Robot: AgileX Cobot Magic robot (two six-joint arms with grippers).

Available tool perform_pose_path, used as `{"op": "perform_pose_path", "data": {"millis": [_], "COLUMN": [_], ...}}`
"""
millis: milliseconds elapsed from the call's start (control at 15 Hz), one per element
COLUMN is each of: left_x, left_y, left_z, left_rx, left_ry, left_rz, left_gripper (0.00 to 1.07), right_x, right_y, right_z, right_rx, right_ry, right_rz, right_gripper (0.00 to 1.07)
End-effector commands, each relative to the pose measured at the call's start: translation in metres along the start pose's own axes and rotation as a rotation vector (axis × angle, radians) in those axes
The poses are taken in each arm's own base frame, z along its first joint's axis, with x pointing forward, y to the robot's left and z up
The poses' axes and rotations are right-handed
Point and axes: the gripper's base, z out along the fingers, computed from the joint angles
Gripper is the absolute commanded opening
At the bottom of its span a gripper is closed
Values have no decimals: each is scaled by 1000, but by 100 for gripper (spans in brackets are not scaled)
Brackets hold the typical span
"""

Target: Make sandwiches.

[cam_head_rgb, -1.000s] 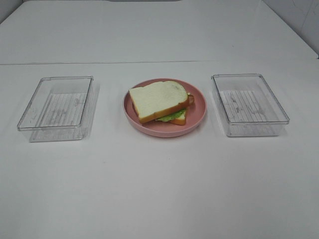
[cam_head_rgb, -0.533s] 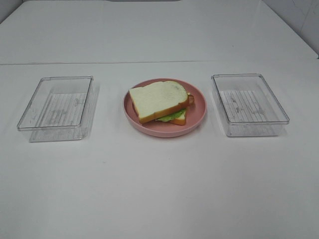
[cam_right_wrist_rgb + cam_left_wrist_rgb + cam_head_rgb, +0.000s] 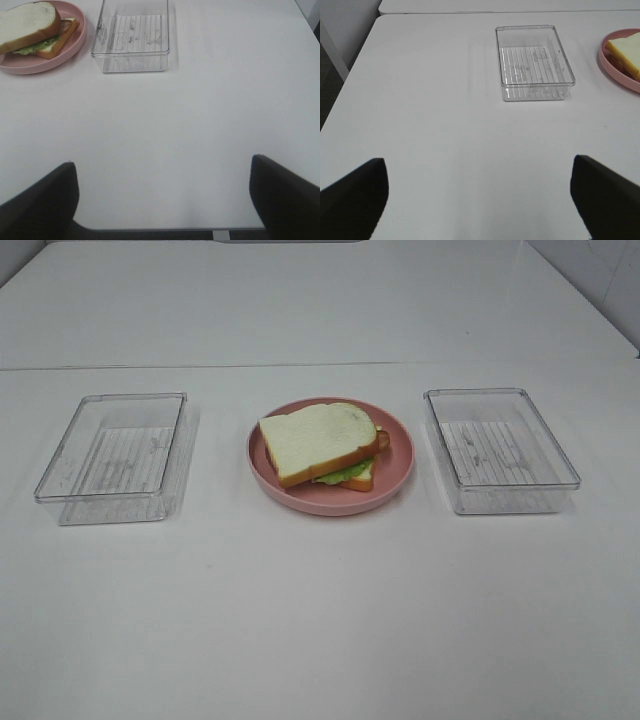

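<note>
A sandwich (image 3: 322,443) lies on the pink round plate (image 3: 400,468) in the middle of the table: a white bread slice with orange-brown crust on top, green lettuce and a lower slice showing beneath. It also shows in the right wrist view (image 3: 31,25) and partly in the left wrist view (image 3: 626,51). My left gripper (image 3: 480,197) is open and empty, far back from the left tray. My right gripper (image 3: 165,200) is open and empty near the table's front edge. Neither gripper appears in the exterior high view.
A clear rectangular tray (image 3: 115,455) stands left of the plate and another (image 3: 500,448) right of it; both hold nothing. They also show in the left wrist view (image 3: 532,62) and the right wrist view (image 3: 132,35). The table's front edge (image 3: 150,229) is close to my right gripper.
</note>
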Motion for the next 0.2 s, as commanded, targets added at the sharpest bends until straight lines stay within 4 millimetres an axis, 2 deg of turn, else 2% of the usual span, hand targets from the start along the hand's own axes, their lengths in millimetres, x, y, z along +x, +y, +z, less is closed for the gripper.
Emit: {"op": "perform_pose_path", "data": {"millis": [67,200], "left_x": [0,0], "left_y": [0,0], "left_z": [0,0], "left_rx": [-3,-3], "left_ry": [-4,-4], "left_rz": [-1,-1], "left_gripper": [91,91], "right_x": [3,3], "right_y": [-1,-1], "right_z": [-3,-3], "right_rx": [10,10], "right_ry": [-37,-37], "right_rz": [6,6], "right_gripper": [89,89]}}
